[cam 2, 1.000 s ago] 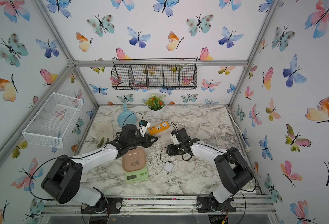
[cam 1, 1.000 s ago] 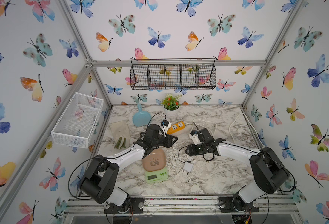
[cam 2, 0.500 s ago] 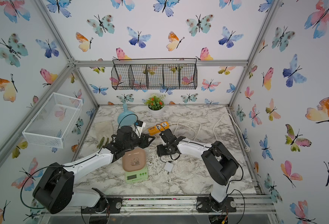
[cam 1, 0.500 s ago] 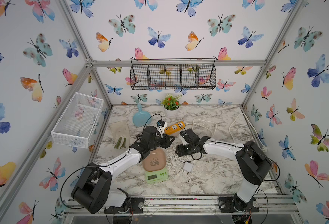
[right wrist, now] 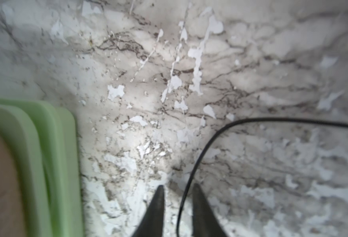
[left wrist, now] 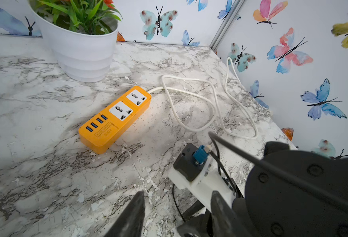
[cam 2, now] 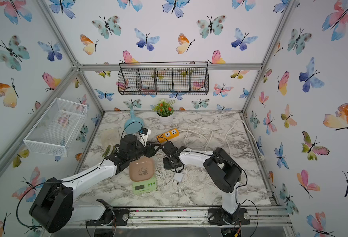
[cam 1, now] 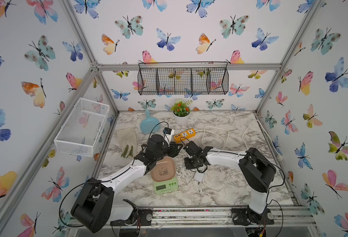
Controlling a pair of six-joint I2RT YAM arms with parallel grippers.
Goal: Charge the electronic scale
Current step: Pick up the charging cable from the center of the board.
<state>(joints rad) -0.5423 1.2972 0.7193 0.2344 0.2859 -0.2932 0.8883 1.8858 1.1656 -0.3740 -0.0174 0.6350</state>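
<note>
The electronic scale (cam 1: 165, 178) is sitting in the lower centre of both top views, panda tray facing up, with the left arm's wrist crowding the tray's upper-left edge. The right gripper (right wrist: 178, 187) is pointing down at the marble table (cam 1: 220, 190) just right of the scale. Its fingers are standing narrowly apart with a thin black cable (right wrist: 199, 147) running between them (no pinch is showing yet). The left gripper (left wrist: 177, 192) is hanging open and empty just below the centre of the top views, facing the orange power strip (left wrist: 115, 119). The white charger cube (cam 1: 198, 177) is lying loose on the table, below the right gripper in the frame.

The risks, as I am judging them:
- The cable is thin and curved, so fingers closing on it may be pushing it aside rather than trapping it.
- The scale's green edge is lying close to those fingers, so a sideways drift could be nudging it.
- The two wrists are working near each other, and one could be snagging the other's wiring.
</note>
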